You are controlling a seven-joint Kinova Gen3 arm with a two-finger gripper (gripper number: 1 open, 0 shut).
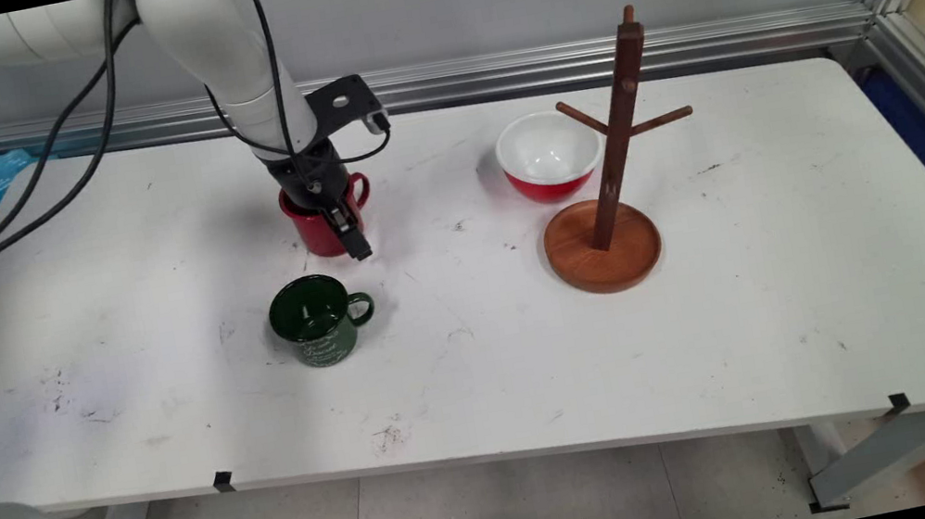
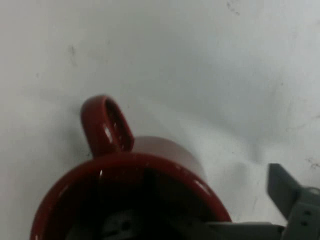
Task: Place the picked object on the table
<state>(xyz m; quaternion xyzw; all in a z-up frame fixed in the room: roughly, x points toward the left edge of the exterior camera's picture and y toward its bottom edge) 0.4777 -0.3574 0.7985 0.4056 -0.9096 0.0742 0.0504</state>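
White table (image 1: 719,329), scuffed, grey wall behind. My gripper (image 1: 344,223) is down at the red mug (image 1: 318,227), which stands left of centre toward the far side, handle to the right in the main view. One finger (image 2: 287,195) sits outside the mug's wall, the other goes inside the rim; jaws spread astride it, not pinching it yet. Green mug (image 1: 321,321) just nearer. Red bowl (image 1: 549,156) and wooden mug tree (image 1: 606,217) well right.
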